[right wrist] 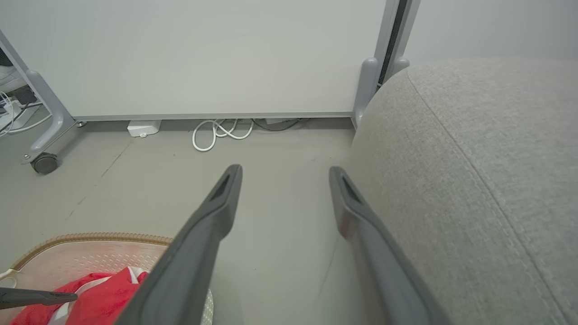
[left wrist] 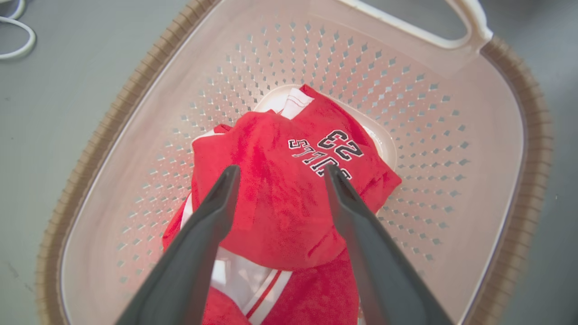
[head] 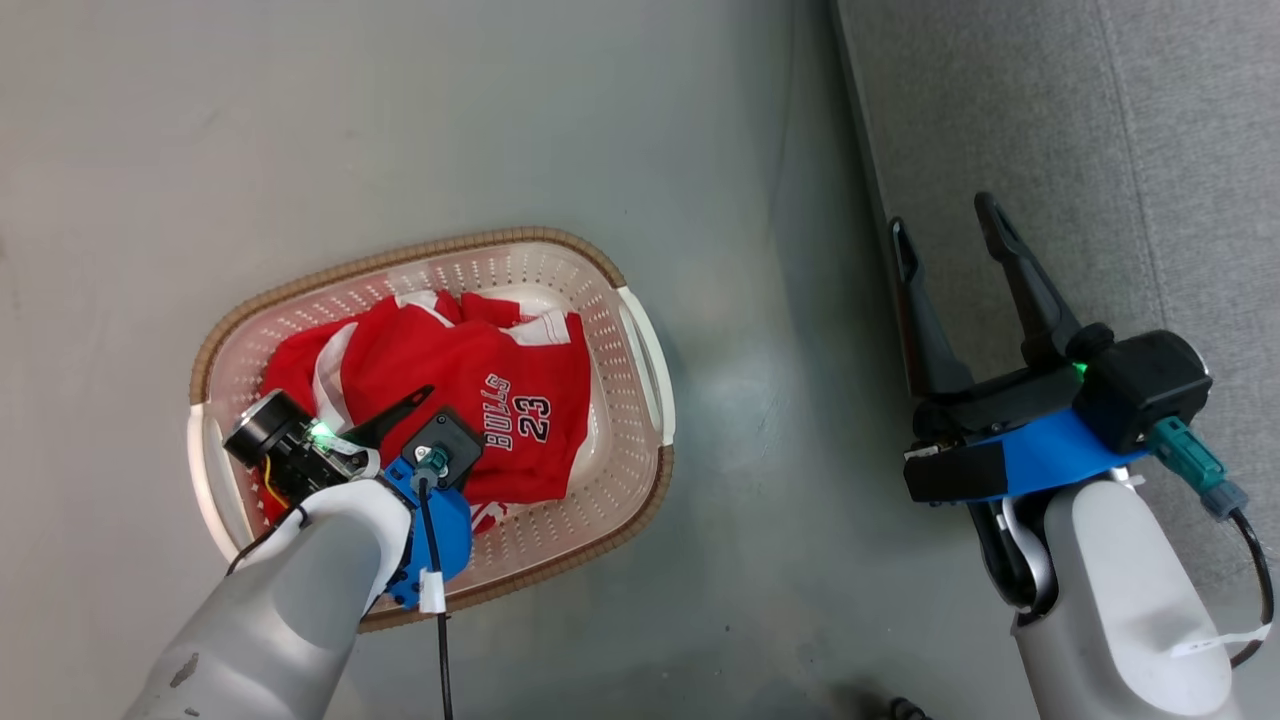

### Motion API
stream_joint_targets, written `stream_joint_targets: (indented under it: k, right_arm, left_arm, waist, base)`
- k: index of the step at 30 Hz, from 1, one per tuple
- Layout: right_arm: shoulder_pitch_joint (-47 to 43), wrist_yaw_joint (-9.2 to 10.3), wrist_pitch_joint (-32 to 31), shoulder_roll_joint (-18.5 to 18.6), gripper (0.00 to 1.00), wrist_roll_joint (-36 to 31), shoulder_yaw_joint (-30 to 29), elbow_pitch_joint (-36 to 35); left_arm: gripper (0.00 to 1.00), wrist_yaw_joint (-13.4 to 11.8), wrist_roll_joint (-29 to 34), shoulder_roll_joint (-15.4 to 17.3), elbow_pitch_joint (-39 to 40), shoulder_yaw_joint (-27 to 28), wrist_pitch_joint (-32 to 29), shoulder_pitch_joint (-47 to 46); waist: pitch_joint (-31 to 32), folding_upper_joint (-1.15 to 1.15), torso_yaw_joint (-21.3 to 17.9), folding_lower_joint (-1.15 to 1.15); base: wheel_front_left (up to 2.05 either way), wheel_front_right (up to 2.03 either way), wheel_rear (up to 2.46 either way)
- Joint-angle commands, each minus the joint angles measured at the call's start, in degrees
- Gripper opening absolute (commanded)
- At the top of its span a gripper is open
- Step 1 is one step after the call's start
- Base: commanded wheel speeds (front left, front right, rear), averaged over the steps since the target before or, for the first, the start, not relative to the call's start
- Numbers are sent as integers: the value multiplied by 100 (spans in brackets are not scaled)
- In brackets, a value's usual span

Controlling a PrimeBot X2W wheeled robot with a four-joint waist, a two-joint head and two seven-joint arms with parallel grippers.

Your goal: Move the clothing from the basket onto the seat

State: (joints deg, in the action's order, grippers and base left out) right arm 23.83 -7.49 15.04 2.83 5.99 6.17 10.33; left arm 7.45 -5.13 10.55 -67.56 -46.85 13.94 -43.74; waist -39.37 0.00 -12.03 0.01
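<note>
The cream perforated basket (head: 640,360) with its brown rim stands on the floor at the left. Inside lies the red "BULLS 23" jersey (head: 500,400) over a red-and-white garment (head: 320,365) with striped trim. My left gripper (left wrist: 280,174) hangs open over the jersey (left wrist: 280,198), one finger on each side of a raised fold, lettering by the right finger. My right gripper (head: 945,225) stands open with nothing in it, at the edge of the grey seat (head: 1100,150). In the right wrist view the seat (right wrist: 474,158) lies to the right of the fingers and the basket (right wrist: 90,253) at the lower left.
Grey floor (head: 400,120) surrounds the basket. A white panel on castor legs (right wrist: 203,54) stands beyond, with a coiled white cable (right wrist: 216,133) and a small white box (right wrist: 143,127) at its foot. The white cable (left wrist: 18,31) lies on the floor past the basket.
</note>
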Motion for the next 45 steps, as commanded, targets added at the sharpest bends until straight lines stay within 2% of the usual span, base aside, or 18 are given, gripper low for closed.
stream_joint_targets:
  k: [1, 12, 18, 33, 34, 35, 39, 45]
  right_arm:
    - [137, -1, 22, 9, 100, -38, -4, -50]
    - [217, -1, 22, 9, 100, -41, -110, -207]
    - [310, -1, 22, 9, 100, -50, -114, -323]
    - [373, -1, 22, 9, 100, -107, -167, -581]
    - [376, -1, 22, 9, 100, -119, -171, -595]
    - [382, -1, 22, 9, 100, -128, -175, -602]
    - [419, -1, 22, 9, 100, -119, -172, -623]
    - [410, -1, 22, 9, 100, -132, -192, -591]
  left_arm:
    - [100, 1, 21, 37, -134, -150, -75, -166]
    - [100, 1, -287, 105, -490, -1091, -570, -447]
    - [100, 1, -426, 202, -538, -1360, -624, -725]
    - [100, 1, -450, 122, -612, -1760, -802, -1192]
    - [38, 1, -447, 122, -613, -1796, -818, -1201]
    - [0, 1, -464, 120, -615, -1811, -818, -1209]
    - [0, 1, -451, 130, -621, -1997, -849, -1213]
    - [0, 1, -582, 33, -621, -2079, -535, -1157]
  waist:
    - [-162, 0, -11, -1]
    - [-647, 0, -31, -1]
    - [-954, 0, -101, -1]
    - [-1420, 0, -156, -1]
    - [-1432, 0, -153, -1]
    - [-1439, 0, -151, -1]
    - [-1433, 0, -148, -1]
    - [-1255, 0, -81, -1]
  base:
    - [0, 0, 0]
    - [0, 0, 0]
    - [0, 0, 0]
    - [0, 0, 0]
    - [0, 0, 0]
    - [0, 0, 0]
    - [0, 0, 0]
    - [0, 0, 0]
